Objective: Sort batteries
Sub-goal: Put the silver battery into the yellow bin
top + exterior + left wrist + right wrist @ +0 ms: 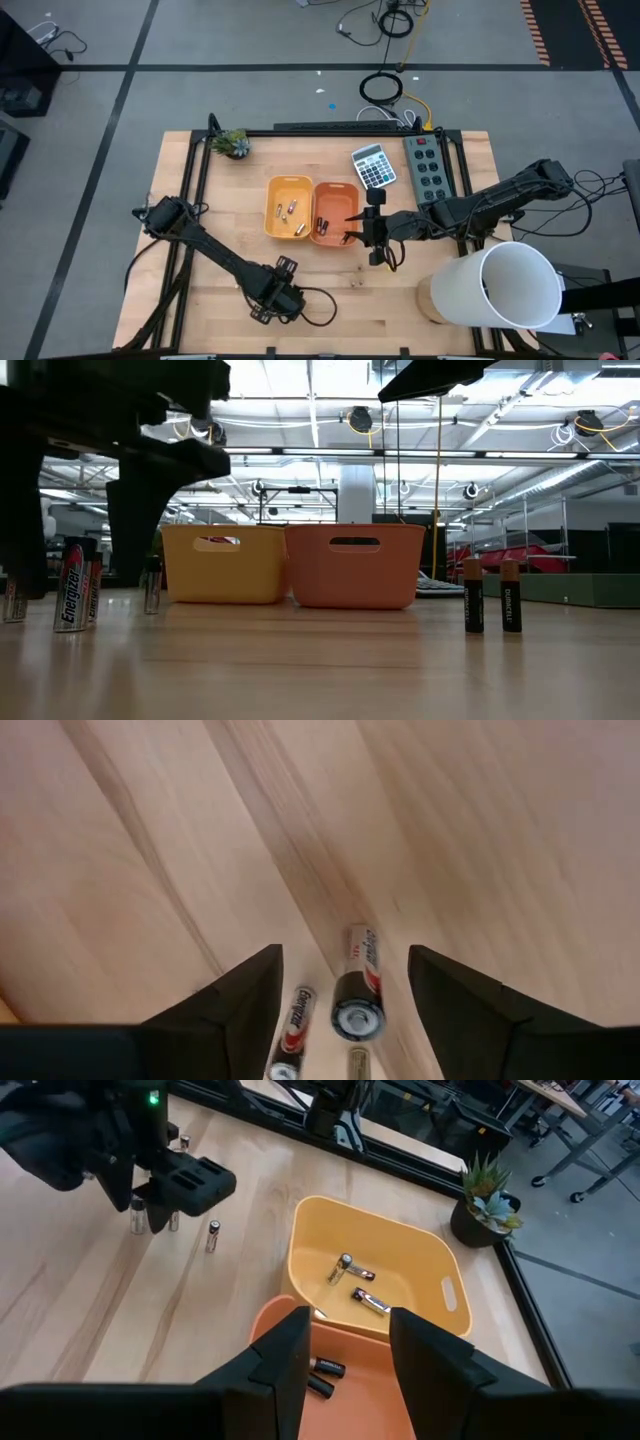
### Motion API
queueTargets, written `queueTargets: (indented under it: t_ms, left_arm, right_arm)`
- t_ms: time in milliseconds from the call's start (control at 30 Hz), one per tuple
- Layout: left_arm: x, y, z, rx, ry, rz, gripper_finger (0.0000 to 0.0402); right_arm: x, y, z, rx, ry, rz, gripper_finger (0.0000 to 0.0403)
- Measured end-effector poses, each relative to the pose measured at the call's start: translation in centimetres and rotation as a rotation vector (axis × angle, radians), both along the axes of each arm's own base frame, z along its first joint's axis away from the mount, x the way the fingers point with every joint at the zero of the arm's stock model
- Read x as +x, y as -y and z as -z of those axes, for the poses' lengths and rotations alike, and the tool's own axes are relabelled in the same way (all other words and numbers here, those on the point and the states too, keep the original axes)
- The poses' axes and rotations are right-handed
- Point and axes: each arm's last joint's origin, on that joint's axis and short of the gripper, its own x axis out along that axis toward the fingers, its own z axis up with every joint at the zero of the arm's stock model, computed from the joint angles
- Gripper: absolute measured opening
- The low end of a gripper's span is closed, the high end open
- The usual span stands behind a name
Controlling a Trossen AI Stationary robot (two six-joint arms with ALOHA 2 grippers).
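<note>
Batteries (359,990) stand upright on the table (220,300) at its near left part, and the left gripper (345,995) is low over them with its jaws wide, one silvery battery between the two fingers (240,1000) but not gripped. More of these cells (75,585) stand beside it, close to the left arm. Near the right side, two dark ones (492,596) stand together on the wood. In the middle of the table the yellow tray (288,207) holds pale batteries (352,1280), and the orange tray (334,212), touching it on the right, holds dark ones (325,1375). The right gripper (345,1355) hangs over the near right edge of the orange tray, jaws partly apart and nothing between them. A calculator (372,165) lies far right of the trays.
</note>
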Motion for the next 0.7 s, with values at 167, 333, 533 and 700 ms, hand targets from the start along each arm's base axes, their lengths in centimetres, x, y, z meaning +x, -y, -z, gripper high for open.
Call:
queueTargets:
  t_ms: [167, 333, 533, 700]
  left_arm:
    - [0.18, -0.15, 0.25, -0.005, -0.009, 0.013, 0.0189]
    - [0.23, -0.16, 0.23, -0.007, -0.005, 0.014, 0.0161]
    - [0.21, -0.14, 0.23, -0.013, -0.009, 0.014, 0.0124]
    - [0.23, -0.16, 0.23, -0.026, -0.017, 0.013, 0.0082]
  right_arm:
    - [0.00, 0.00, 0.00, 0.000, 0.000, 0.000, 0.0130]
    - [0.00, 0.00, 0.00, -0.001, 0.000, 0.000, 0.0130]
    - [0.00, 0.00, 0.00, -0.001, 0.000, 0.000, 0.0130]
    - [0.00, 0.00, 0.00, -0.001, 0.000, 0.000, 0.0130]
